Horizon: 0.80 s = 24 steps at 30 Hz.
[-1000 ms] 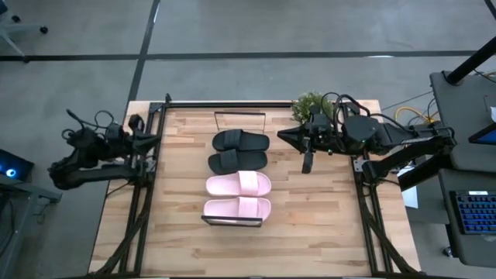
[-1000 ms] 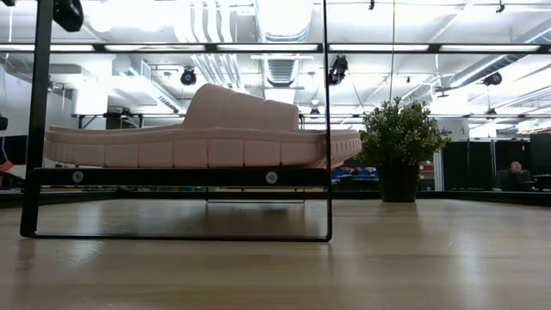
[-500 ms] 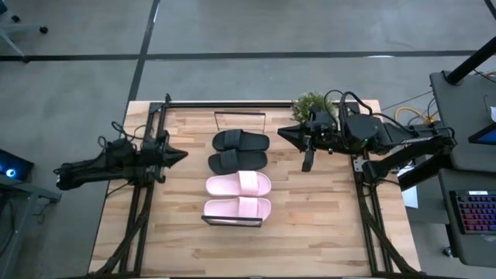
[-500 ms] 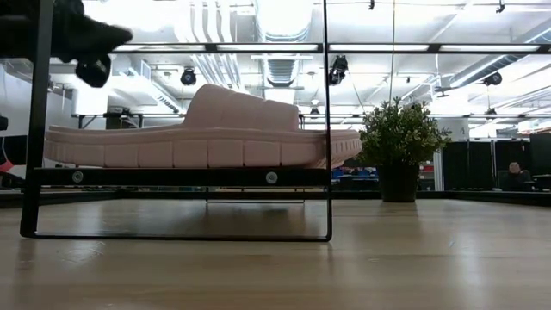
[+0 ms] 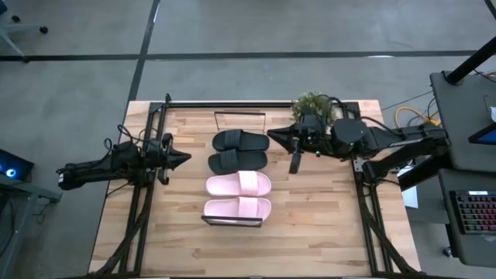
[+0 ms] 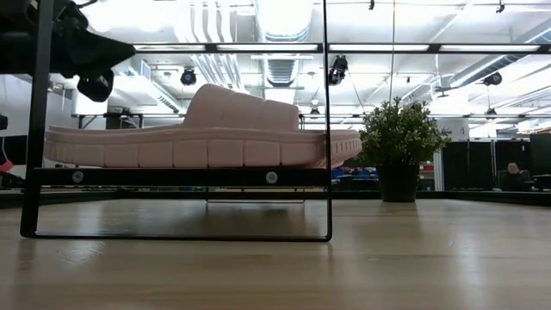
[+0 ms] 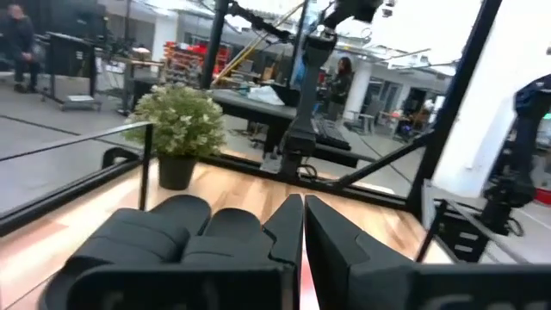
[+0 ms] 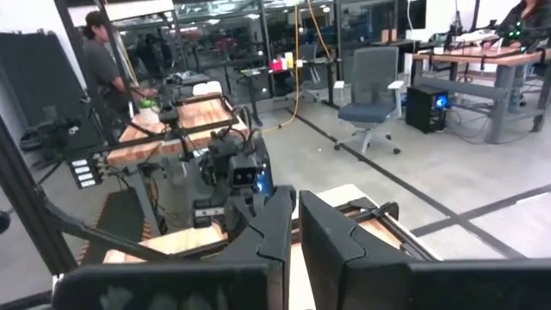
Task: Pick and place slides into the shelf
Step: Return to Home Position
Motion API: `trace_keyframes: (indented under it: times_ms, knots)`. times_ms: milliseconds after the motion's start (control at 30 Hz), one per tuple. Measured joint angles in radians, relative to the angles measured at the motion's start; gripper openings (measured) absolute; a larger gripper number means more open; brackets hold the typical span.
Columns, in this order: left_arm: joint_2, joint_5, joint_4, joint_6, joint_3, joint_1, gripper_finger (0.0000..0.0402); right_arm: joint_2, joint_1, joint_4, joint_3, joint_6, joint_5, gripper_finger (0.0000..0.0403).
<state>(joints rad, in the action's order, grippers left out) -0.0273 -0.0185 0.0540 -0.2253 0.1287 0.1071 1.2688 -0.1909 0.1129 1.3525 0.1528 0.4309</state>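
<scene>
Two black slides [image 5: 241, 141] [image 5: 238, 161] and two pale pink slides [image 5: 238, 184] [image 5: 237, 208] lie soles down, side by side in a row on the shelf [image 5: 232, 223], which runs from the far side toward the near side. In the low view the nearest pink slide [image 6: 198, 138] rests on the shelf board [image 6: 181, 176]. My left gripper [image 5: 186, 156] is shut and empty, left of the black slides, and shows in the low view [image 6: 103, 52] above the shelf. My right gripper [image 5: 271, 134] is shut and empty, just right of the far black slide.
A small potted plant [image 5: 312, 103] stands at the table's far right, close behind my right arm; it also shows in the low view [image 6: 400, 146]. Black frame rails run along the table's left [image 5: 143, 194] and right [image 5: 364, 201] sides. Bare wood lies near the front edge.
My left gripper has swung out from the table's left edge toward the slides and is still moving beside the black pair. My right gripper has gone a little toward the table's left, closer to the far black slide. The slides have not moved.
</scene>
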Motion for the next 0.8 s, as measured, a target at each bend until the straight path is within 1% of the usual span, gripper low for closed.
trace_keyframes:
  times_ms: [133,267,300,367,433,500,567,733,800]
  knots:
    - [0.000,-0.033,0.009,-0.005,-0.019,-0.011,0.0000,0.044,0.000,-0.064,-0.001,0.008,-0.001,0.0018]
    - [0.001,-0.031,0.036,-0.001,-0.057,-0.021,0.0000,0.078,0.000,-0.099,-0.001,-0.015,0.000,0.0018]
    - [0.001,-0.032,0.022,-0.003,-0.078,-0.022,0.0000,0.085,0.000,-0.099,-0.001,-0.020,0.002,0.0018]
    - [0.001,-0.033,-0.063,-0.027,-0.115,-0.025,0.0000,0.088,0.000,-0.098,-0.001,-0.028,0.010,0.0018]
    - [-0.002,-0.054,-0.094,-0.022,-0.120,-0.028,0.0000,0.084,0.000,-0.096,-0.001,-0.030,0.012,0.0018]
    - [-0.008,-0.034,-0.134,0.002,-0.120,-0.029,0.0000,0.074,0.000,-0.098,-0.001,-0.031,0.016,0.0018]
    - [0.003,-0.002,-0.120,0.016,-0.120,-0.028,0.0000,0.067,0.000,-0.098,-0.001,-0.036,0.015,0.0018]
    - [-0.015,0.001,-0.096,0.012,-0.121,-0.028,0.0000,0.080,0.003,-0.120,-0.009,-0.022,0.015,0.0018]
    - [-0.021,0.001,-0.078,-0.029,-0.121,-0.028,0.0000,0.098,0.004,-0.155,-0.021,-0.002,0.015,0.0018]
